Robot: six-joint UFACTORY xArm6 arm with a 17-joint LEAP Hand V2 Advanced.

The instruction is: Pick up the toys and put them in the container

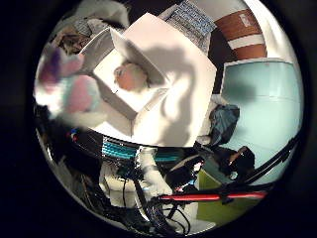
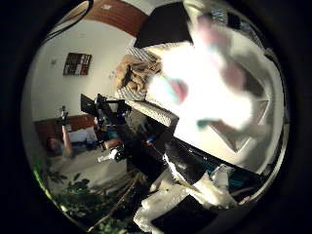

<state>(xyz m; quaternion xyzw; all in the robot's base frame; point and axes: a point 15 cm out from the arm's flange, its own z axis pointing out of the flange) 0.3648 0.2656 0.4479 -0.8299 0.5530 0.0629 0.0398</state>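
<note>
A soft plush toy (image 2: 214, 83) lies very close to the palm and fills much of the thumb side view. It is white and fluffy, with pink patches and small teal ones, and in the little finger side view it also shows a purple part. It appears as a smear, so its exact shape cannot be made out. It is over the white cardboard box (image 1: 173, 99), at the side where one flap stands open.

Whether the hand (image 1: 151, 173) is closed around the plush toy or merely near it cannot be told. Only white, black and teal parts of the hand's body and the arm show, at the edge of the little finger side view.

Two toys can be counted. The second is a small round toy (image 1: 130, 77), pinkish with a paler top, lying inside the box on its floor near one inner wall. It is apart from the plush toy.

There is one box, square, with its flaps folded outward. It rests on a white surface.

Beside the box is a crumpled dark cloth (image 1: 224, 121), and past that a pale blue tabletop (image 1: 262, 109). A red bar (image 1: 198, 197) crosses near the arm. Further off, a brown cloth heap (image 2: 136, 73) lies on a patterned cushion, and green leafy plants (image 2: 83, 200) stand by the wall.
</note>
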